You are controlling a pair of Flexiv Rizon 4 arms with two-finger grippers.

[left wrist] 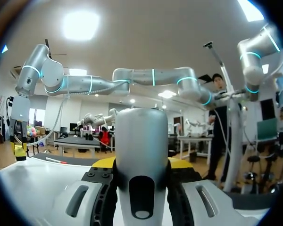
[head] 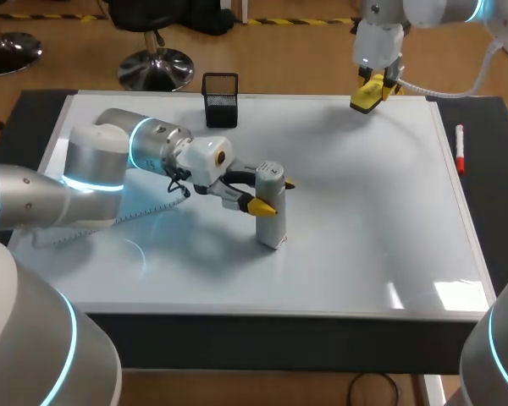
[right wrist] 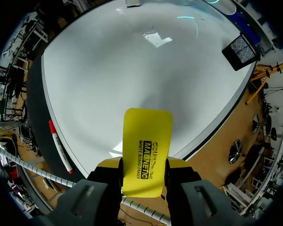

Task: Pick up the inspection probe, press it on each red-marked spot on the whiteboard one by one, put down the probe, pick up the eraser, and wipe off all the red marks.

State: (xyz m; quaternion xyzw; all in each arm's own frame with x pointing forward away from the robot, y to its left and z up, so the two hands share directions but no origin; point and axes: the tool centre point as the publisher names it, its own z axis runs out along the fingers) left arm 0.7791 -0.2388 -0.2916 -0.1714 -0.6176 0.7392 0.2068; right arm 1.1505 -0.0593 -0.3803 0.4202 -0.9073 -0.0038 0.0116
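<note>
Marks: I see none on whiteboard [head: 364, 237]; wiping isn't done.
Left end effector [left wrist: 141, 163]: clamps probe [left wrist: 141, 136].
Right end effector [right wrist: 144, 164]: grips eraser [right wrist: 147, 136], 1 o'clock.

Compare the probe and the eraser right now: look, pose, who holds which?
Look: the probe is a pale grey rounded column; the eraser is a flat yellow block.
Pose: the probe stands upright on the whiteboard; the eraser hangs clear of it near its far edge.
Holder: left gripper has the probe, right gripper the eraser.
Shared: each is clamped between two fingers.
</note>
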